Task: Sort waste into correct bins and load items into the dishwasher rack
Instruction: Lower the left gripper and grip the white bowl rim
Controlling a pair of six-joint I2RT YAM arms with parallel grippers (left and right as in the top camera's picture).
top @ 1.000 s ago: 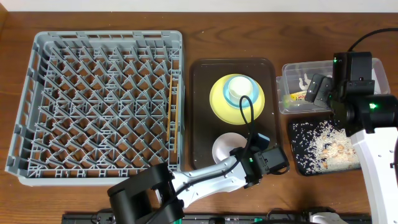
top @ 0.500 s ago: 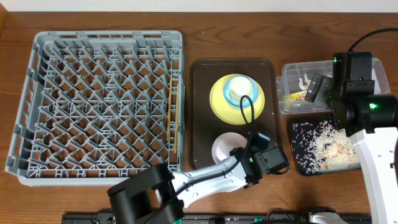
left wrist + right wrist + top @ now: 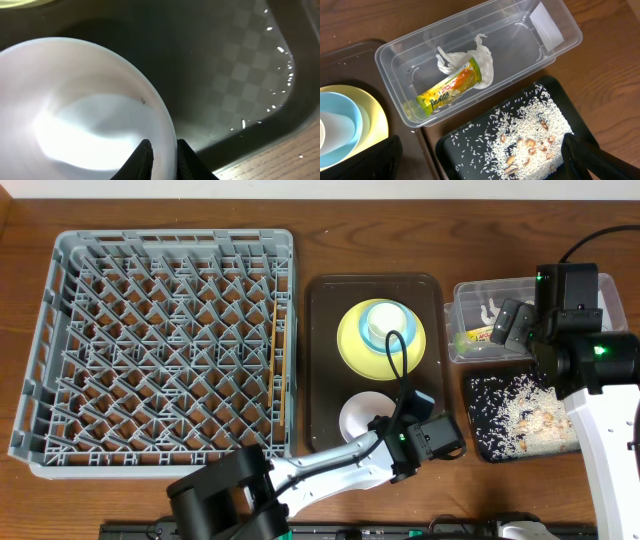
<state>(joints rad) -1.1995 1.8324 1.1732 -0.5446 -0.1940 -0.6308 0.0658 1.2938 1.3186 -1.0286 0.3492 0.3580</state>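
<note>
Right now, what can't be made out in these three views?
- Left wrist: the white bowl is cut off by the left and bottom edges; only part of it shows.
- Overhead: that gripper's fingers are hidden under its own wrist.
- Overhead: the chopsticks along the dishwasher rack's right wall are too thin to count.
- Overhead: the small white cup is too small to see inside.

Overhead cam looks down on the bench (image 3: 150, 205). Left wrist cam's jammed right up against the white bowl (image 3: 75, 110) on the brown tray (image 3: 225, 75). Right wrist cam sits higher, over clear tub (image 3: 520, 45) and black tray (image 3: 451, 150); overhead catches both.
</note>
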